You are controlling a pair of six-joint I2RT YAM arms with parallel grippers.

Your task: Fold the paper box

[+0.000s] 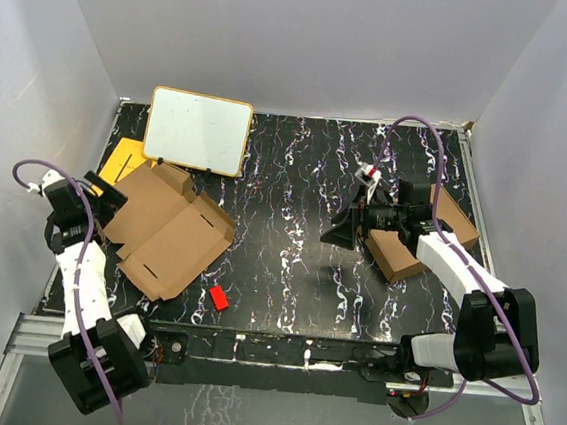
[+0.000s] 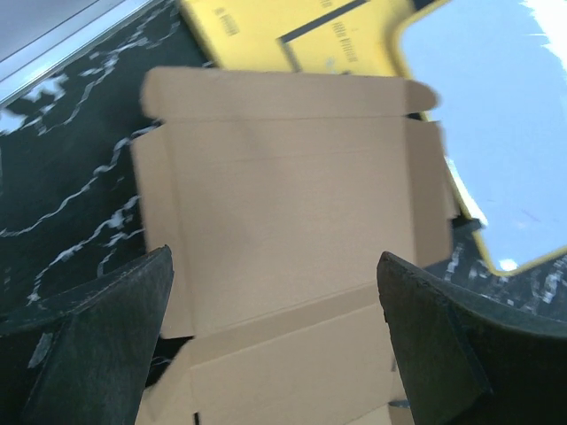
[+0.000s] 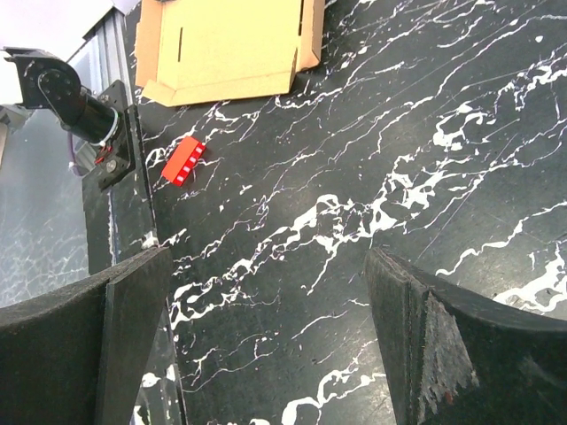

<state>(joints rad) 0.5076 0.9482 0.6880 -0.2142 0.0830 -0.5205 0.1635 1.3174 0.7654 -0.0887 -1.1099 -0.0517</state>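
**Q:** Top external view: where is the paper box (image 1: 167, 226), and which step applies?

**A:** It lies flat and unfolded at the left of the table (image 1: 297, 174), just in front of the whiteboard (image 1: 198, 130). No panel is raised, so this reads as the approach step, with folding not yet begun. The left gripper (image 1: 107, 199) sits just beside the box's left edge, jaws wide and empty. The right gripper (image 1: 347, 229) hangs mid-table, well apart from the box, also wide and empty.

**Q:** Left wrist view?

**A:** The box (image 2: 283, 195) lies below the spread fingers (image 2: 106, 328), flaps out flat. A yellow sheet (image 2: 292, 31) lies beyond it.

**Q:** Right wrist view?

**A:** Only bare table lies between the fingers (image 3: 124, 328). The box (image 3: 221, 44) is at the upper left, with a red block (image 3: 183, 161) near it.

**Q:** Next move?

**A:** Probably the left gripper catches a flap edge and lifts it along its crease. The right arm stays mid-table, away from the box.
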